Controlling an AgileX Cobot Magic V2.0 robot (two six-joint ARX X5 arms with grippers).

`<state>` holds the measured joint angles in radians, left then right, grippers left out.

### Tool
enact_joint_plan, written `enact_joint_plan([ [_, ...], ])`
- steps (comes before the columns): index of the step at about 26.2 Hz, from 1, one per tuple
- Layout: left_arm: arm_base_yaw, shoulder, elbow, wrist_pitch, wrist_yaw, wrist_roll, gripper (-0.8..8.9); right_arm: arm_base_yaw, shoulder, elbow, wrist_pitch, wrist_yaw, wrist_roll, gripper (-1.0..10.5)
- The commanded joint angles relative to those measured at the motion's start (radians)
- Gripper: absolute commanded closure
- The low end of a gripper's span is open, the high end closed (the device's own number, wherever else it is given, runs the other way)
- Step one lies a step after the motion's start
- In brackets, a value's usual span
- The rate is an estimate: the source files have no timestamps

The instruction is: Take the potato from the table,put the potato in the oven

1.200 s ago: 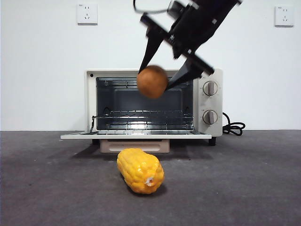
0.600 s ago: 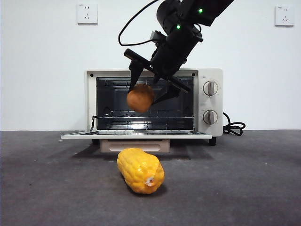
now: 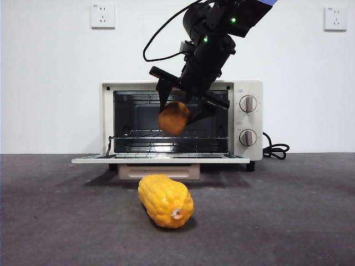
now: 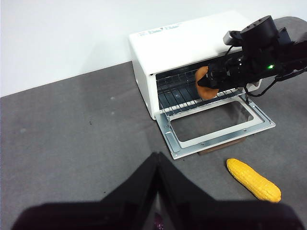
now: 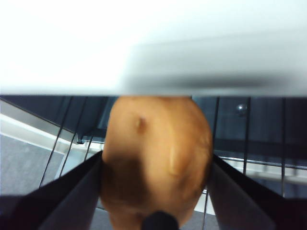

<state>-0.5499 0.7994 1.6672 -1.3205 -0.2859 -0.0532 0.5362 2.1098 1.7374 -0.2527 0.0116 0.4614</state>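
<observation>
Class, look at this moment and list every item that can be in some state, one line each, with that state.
oven: door folded down flat, open; wire rack inside.
potato: held off the table, at the oven's opening above the rack.
right hand: shut on the potato.
left hand: shut, holding nothing, waiting away from the oven.
corn: lying on the table before the oven.

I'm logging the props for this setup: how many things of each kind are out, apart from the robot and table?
Potato: 1, held by the right gripper at the oven's mouth
Corn cob: 1
Oven: 1, door open
Wall sockets: 2
Total: 5
</observation>
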Motion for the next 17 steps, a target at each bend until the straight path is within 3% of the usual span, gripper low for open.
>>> enact_joint_plan([
  [1, 0.002, -0.001, -0.005, 0.005, -0.003, -0.006, 8.19, 0.000, 0.021, 0.005, 0.014, 0.028, 0.006, 7.8],
  [13, 0.002, 0.001, -0.005, 0.005, -0.003, -0.007, 8.19, 0.002, 0.028, 0.005, 0.019, 0.050, 0.013, 7.8],
  [17, 0.001, 0.002, -0.005, 0.005, -0.003, -0.007, 8.19, 0.002, 0.043, 0.005, 0.019, 0.060, 0.052, 6.9],
])
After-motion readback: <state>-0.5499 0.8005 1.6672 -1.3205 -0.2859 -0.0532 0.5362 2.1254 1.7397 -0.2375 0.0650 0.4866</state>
